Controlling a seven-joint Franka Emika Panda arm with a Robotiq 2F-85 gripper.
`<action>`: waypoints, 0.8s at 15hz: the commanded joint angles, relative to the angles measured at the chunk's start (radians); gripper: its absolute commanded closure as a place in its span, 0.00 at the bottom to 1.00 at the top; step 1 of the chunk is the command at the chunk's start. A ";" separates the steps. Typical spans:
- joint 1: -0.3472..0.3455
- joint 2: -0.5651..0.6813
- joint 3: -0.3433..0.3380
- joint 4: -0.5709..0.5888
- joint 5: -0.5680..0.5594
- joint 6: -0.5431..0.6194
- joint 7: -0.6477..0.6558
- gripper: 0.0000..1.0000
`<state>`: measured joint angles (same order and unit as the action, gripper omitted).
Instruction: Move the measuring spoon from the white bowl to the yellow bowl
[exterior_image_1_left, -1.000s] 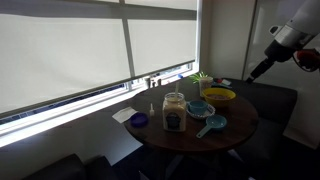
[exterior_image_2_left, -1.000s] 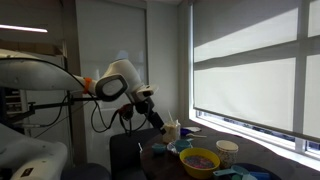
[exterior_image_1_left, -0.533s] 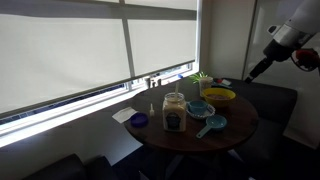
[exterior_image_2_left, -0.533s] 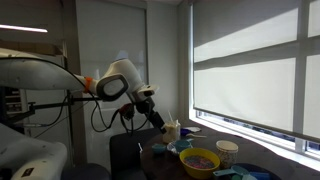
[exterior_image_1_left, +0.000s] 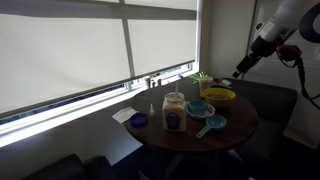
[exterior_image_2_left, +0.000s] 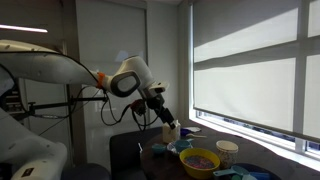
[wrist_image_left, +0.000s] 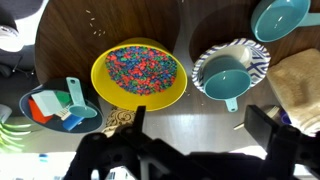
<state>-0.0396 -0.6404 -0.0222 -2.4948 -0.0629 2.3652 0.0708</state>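
Dark round table (exterior_image_1_left: 236, 128) by blinds (exterior_image_1_left: 80, 50)

The yellow bowl (wrist_image_left: 140, 103) looks like smooth plastic with a soft sheen, and its filling is a grainy heap of many-coloured bits. Just beside it, the white bowl (wrist_image_left: 255, 62) is glossy with dark stripes on its rim; whether it is ceramic or hard plastic I cannot tell. The measuring spoon (wrist_image_left: 228, 80) in it is smooth light-blue plastic, as is the teal scoop (wrist_image_left: 285, 15) farther from the yellow bowl. Beyond the white bowl stands a clear jar of tan, grainy contents. The table (wrist_image_left: 70, 40) under the yellow bowl is dark wood with a dull sheen. The gripper (wrist_image_left: 200, 135) is matt black.
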 joint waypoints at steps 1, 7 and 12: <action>0.004 0.234 -0.003 0.158 0.101 -0.029 0.077 0.00; 0.023 0.449 0.045 0.304 0.155 -0.109 0.187 0.00; 0.032 0.470 0.049 0.299 0.134 -0.121 0.180 0.00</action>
<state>-0.0083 -0.1705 0.0277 -2.1966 0.0708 2.2461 0.2515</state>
